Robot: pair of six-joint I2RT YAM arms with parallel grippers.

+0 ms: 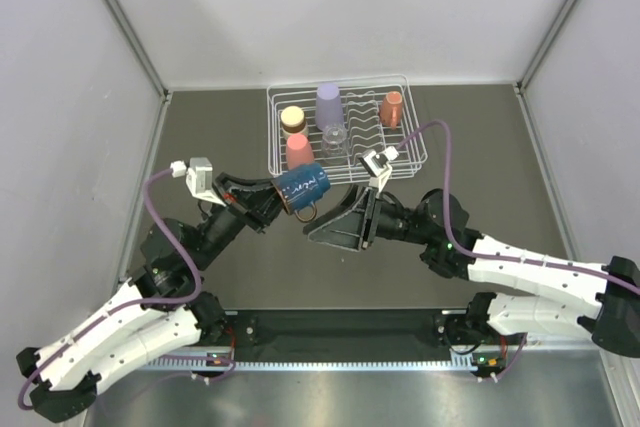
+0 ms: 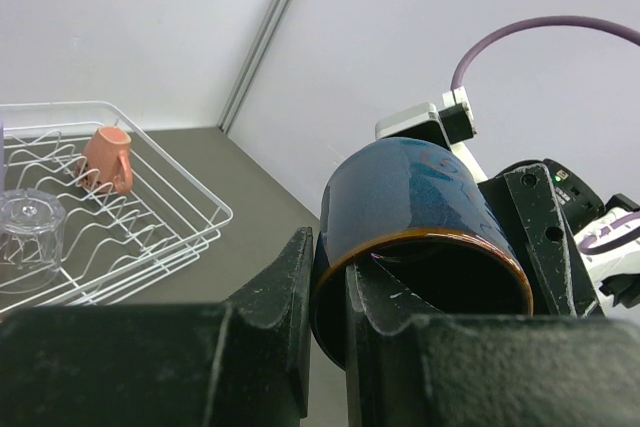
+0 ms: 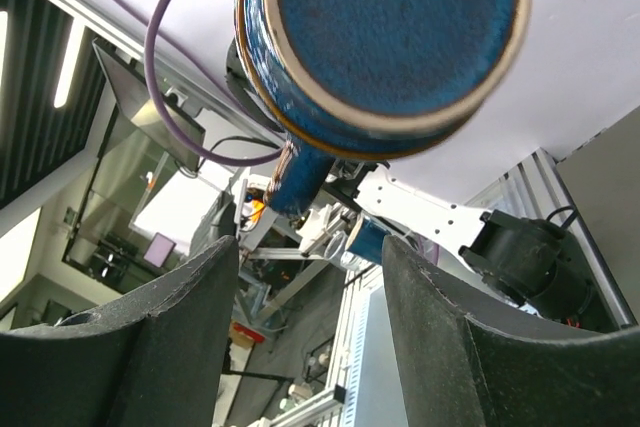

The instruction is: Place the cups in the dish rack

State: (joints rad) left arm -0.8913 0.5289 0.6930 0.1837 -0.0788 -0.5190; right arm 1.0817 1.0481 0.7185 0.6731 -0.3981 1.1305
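Observation:
My left gripper (image 1: 280, 201) (image 2: 328, 252) is shut on the rim of the dark blue mug (image 1: 303, 186) (image 2: 415, 217) (image 3: 385, 32), one finger inside and one outside. It holds the mug on its side in the air, just in front of the white wire dish rack (image 1: 410, 152) (image 2: 190, 202). My right gripper (image 1: 314, 231) (image 3: 310, 257) is open just below the mug, whose handle (image 3: 300, 172) points toward the gap. Inside the rack are a lavender tumbler (image 1: 328, 102), a pink tumbler (image 1: 298, 152) and a salmon mug (image 1: 392, 107) (image 2: 108, 157).
A clear upturned cup (image 1: 335, 139) (image 2: 30, 232) and a tan-topped cup (image 1: 292, 119) also sit in the rack. Grey walls enclose the dark table on three sides. Both arms cross the table's middle, their purple cables looping above them.

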